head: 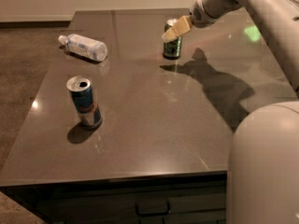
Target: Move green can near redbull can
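Green can (pixel 172 49) stands upright on the far part of the dark surface (pixel 154 125), right of centre and near the back edge. Pale lettering on its side, not legible.

End effector (pixel 176 29): a tan wedge pointing down and left from the pale arm (pixel 219 1). It covers the upper middle and upper right shoulder of the green can. It may be touching the rim or just in front of it; this angle does not settle which. Wide, narrow or gripping: cannot tell, since the tan parts read as one shape.

Redbull can (pixel 85 102) stands upright at near left, well apart from the green can. Its opened silver top faces up, and a short shadow lies at its base.

Clear plastic bottle (pixel 84 47) lies on its side at far left, cap end toward the left edge and well apart from both cans. It sits to the far-left side of the straight line between them, not on it.

The arm's shadow (pixel 212 80) spreads across the surface just right of the green can. A small green glint (pixel 252 33) shows farther right.

The robot's pale rounded body (pixel 266 167) fills the lower right and hides the near right corner of the surface. The arm is cut off by the top and right borders.

Below the front edge is a dark drawer front with a handle (pixel 152 209), dim. Brown floor (pixel 23 69) to the left.
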`<state>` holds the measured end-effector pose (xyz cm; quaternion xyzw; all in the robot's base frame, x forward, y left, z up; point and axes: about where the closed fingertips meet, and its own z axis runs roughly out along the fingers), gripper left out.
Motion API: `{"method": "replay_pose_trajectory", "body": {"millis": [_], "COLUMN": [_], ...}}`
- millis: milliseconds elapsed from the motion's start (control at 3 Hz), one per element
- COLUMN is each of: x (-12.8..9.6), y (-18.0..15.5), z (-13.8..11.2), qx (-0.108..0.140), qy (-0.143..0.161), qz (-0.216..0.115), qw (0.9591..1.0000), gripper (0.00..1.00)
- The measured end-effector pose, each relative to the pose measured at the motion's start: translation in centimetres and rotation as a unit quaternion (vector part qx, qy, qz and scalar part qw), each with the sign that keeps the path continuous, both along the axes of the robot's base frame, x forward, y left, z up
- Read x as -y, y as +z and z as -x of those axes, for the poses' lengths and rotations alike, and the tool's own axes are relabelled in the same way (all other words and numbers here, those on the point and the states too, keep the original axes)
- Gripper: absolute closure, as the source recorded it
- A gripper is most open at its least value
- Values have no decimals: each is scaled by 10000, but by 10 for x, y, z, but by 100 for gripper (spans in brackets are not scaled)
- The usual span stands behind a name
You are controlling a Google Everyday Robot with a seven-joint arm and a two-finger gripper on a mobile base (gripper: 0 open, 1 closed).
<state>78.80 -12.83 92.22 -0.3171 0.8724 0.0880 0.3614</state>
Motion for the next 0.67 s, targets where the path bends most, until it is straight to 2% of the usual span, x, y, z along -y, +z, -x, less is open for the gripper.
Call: {"method": "replay_pose_trajectory", "body": {"millis": [333,667], "x": [-9,-18], "y": [-3,-7], "z": [-7,-11], "qx": [-40,-93], "qy": [34,110], "qz": [-98,-150], "qw": [9999,9998], "gripper": [0,16]}}
